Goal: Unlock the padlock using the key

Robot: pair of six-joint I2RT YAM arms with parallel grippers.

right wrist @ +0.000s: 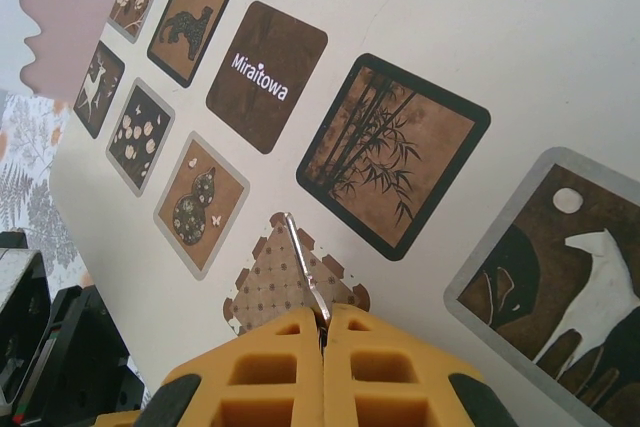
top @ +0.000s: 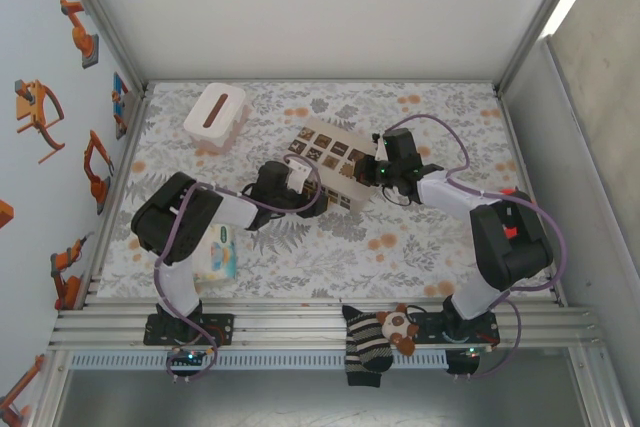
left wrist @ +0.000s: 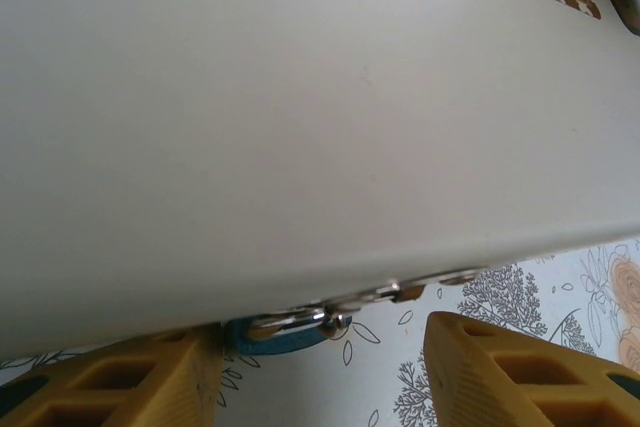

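Observation:
The tiny blue padlock (left wrist: pixel 285 337) hangs above the patterned cloth, half tucked under the pale side of the beige box (left wrist: pixel 300 117), its metal shackle (left wrist: pixel 300 322) joined to a short chain. My left gripper (left wrist: pixel 325 377) is open around it; the left finger (left wrist: pixel 120 382) is close to the lock and the right finger (left wrist: pixel 520 367) stands well apart. In the top view this gripper (top: pixel 300 182) is at the box's left side. My right gripper (right wrist: pixel 323 322) is shut on a thin metal key (right wrist: pixel 303 257), which points out over the box's printed top (right wrist: pixel 400 47).
The beige box with dark squares (top: pixel 335 162) lies mid-table between both arms. A white tissue box (top: pixel 215 115) stands at the back left. A wipes packet (top: pixel 217 255) lies by the left arm's base. A striped sock (top: pixel 365 347) and a plush toy (top: pixel 400 327) hang on the front rail.

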